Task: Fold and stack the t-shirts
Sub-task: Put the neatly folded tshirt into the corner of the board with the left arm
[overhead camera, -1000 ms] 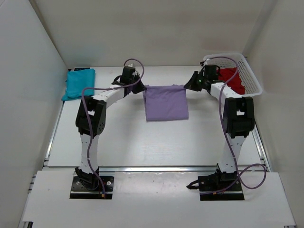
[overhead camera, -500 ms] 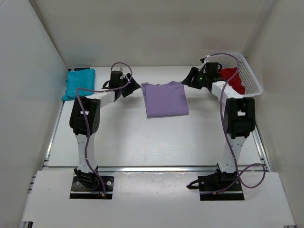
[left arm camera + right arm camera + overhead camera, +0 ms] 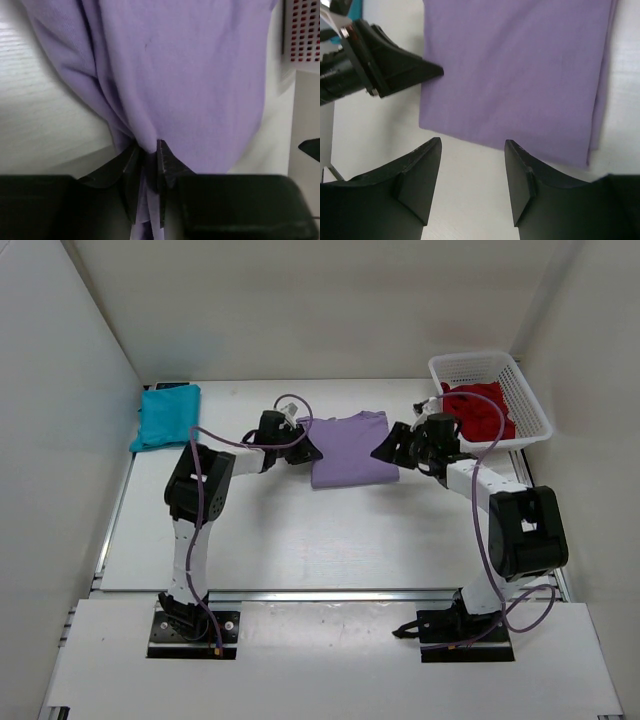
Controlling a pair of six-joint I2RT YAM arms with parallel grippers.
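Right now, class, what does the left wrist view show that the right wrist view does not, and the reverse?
Left wrist only: a fold of the lavender t-shirt pinched in the left gripper, and a corner of the white mesh basket. Right wrist only: the right gripper open, nothing between its fingers, at the shirt's edge. Both: the lavender t-shirt lying on the white table.

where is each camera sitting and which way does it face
top external: above and behind the bases, looking down on the table; shows left arm, right arm, teal t-shirt, lavender t-shirt, dark red t-shirt in the basket.
left wrist: low along the left fingers, which pinch the lavender t-shirt's edge.
right wrist: looking down past the open right fingers at that shirt's edge.
shared: both wrists see the lavender t-shirt.
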